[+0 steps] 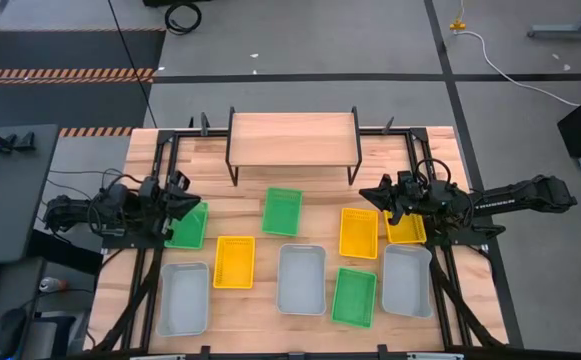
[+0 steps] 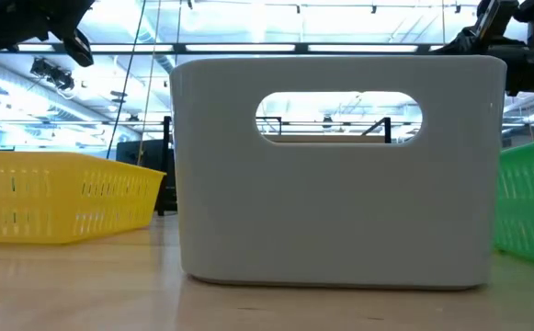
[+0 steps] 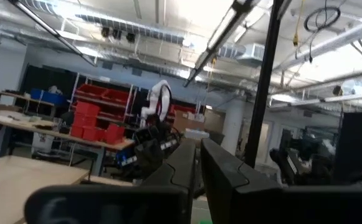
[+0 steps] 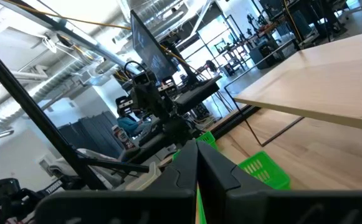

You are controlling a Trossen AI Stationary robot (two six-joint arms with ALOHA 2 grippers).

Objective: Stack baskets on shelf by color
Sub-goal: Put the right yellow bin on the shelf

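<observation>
The shelf (image 1: 292, 138) stands at the table's far edge, its plank top bare; it also shows in the right wrist view (image 4: 330, 81). Nine baskets rest flat on the table: green (image 1: 187, 226), (image 1: 282, 211), (image 1: 354, 296); yellow (image 1: 234, 262), (image 1: 359, 232), (image 1: 406, 228); grey (image 1: 184, 298), (image 1: 301, 278), (image 1: 407, 280). My left gripper (image 1: 192, 203) hovers shut over the leftmost green basket's far end, fingers together (image 3: 196, 163). My right gripper (image 1: 370, 192) is shut too (image 4: 197, 167), raised by the two yellow baskets on the right.
In the low view a grey basket (image 2: 340, 170) fills the middle, with a yellow one (image 2: 55, 198) on its left and a green one (image 2: 528, 207) on its right. Black frame rails run along both table sides (image 1: 155, 170). Bare wood lies in front of the shelf.
</observation>
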